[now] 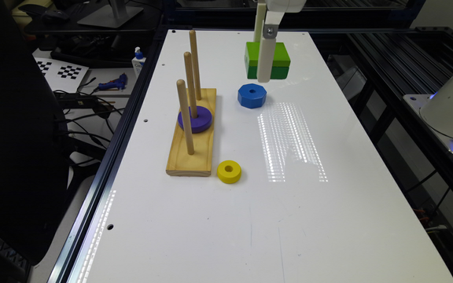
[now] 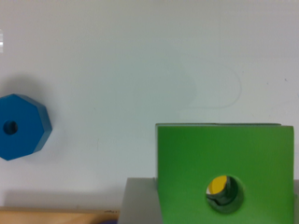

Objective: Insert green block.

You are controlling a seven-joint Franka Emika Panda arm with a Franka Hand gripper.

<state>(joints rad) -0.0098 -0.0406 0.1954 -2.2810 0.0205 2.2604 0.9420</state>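
Observation:
The green block, thick and square with a round centre hole, hangs above the white table at its far end. My gripper is shut on it, one white finger across its near side. In the wrist view the green block sits in my gripper, with a grey finger against its side. The wooden peg base with three upright pegs stands to the exterior view's left of the block. A purple ring lies around the middle peg.
A blue octagonal block lies on the table just below and in front of the held block. A yellow ring rests by the base's near corner. A strip of the wooden base shows in the wrist view.

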